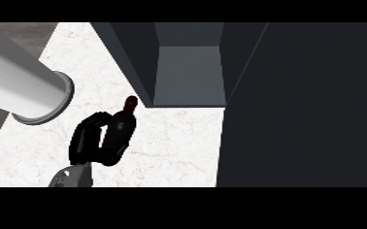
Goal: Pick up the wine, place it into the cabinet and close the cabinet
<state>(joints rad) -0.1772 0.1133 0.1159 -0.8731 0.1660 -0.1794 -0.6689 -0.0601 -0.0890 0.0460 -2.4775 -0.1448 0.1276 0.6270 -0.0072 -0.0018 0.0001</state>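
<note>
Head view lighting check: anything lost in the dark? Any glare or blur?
Head view: wine bottle and the left hand curled round it are both near black, outlines merging, yet clear against the pale counter; head view: cabinet interior reads evenly grey, the dark panel at its right shows no detail; no glare, no blur.

Counter (179, 140) evenly bright, cabinet (188, 73) interior dim.
</note>
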